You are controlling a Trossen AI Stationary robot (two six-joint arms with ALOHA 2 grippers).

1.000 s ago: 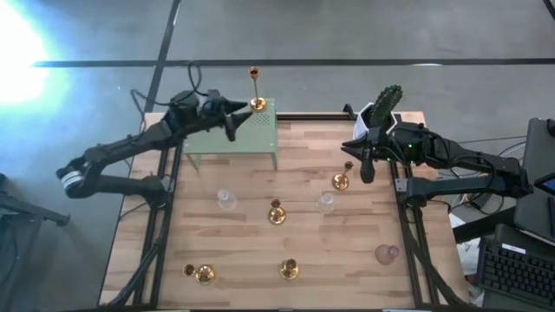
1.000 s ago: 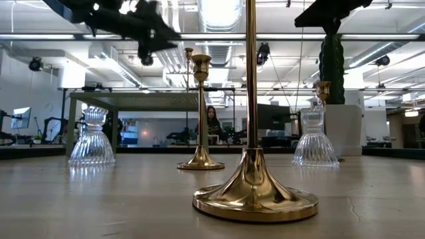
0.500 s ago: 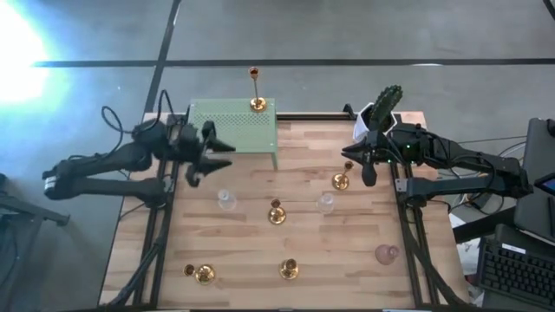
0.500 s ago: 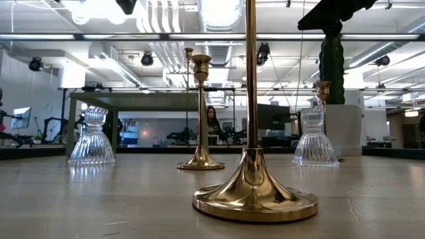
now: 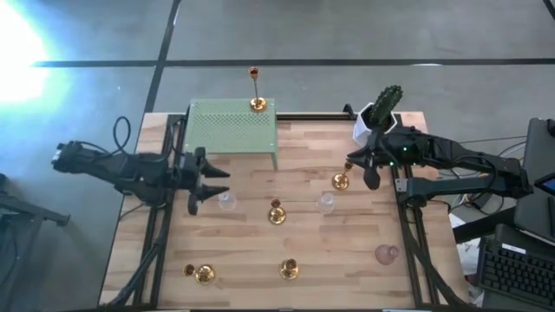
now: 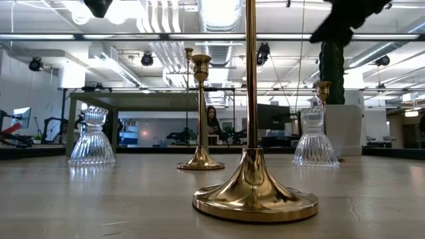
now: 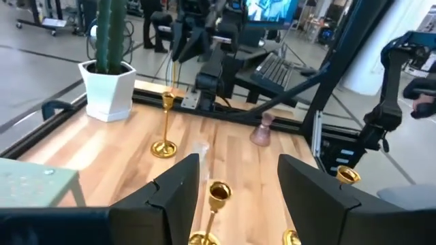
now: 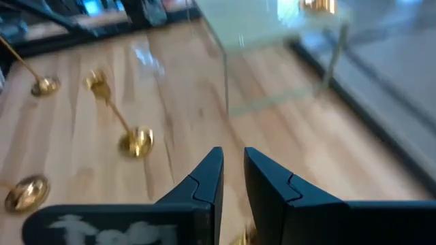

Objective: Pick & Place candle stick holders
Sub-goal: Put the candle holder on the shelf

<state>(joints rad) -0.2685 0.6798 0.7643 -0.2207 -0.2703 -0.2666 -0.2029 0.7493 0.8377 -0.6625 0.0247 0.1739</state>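
A tall gold candlestick [image 5: 256, 102] stands on its round base on the far edge of a green perforated stand [image 5: 232, 130]. Other gold candlesticks stand on the table at centre [image 5: 277, 212], right [image 5: 341, 181], near centre [image 5: 289, 269] and near left [image 5: 202, 274]. Two clear glass holders [image 5: 227, 201] [image 5: 326, 203] and a pinkish one [image 5: 387, 253] also stand there. My left gripper [image 5: 205, 185] is open and empty, just left of the left clear holder. My right gripper [image 5: 370, 172] is shut and empty, right of the right gold candlestick, which shows in its wrist view [image 8: 136, 139].
A white pot with a green cactus [image 5: 380, 111] stands at the far right corner, close behind my right arm. The green stand takes up the far left of the table. Bare wood lies between the near candlesticks and the pinkish holder.
My left gripper has drawn back from the tall candlestick on the green stand, toward the table's left and near edges, and now hangs beside the left clear holder. The candlestick has stayed upright on the stand. My right gripper has shifted slightly.
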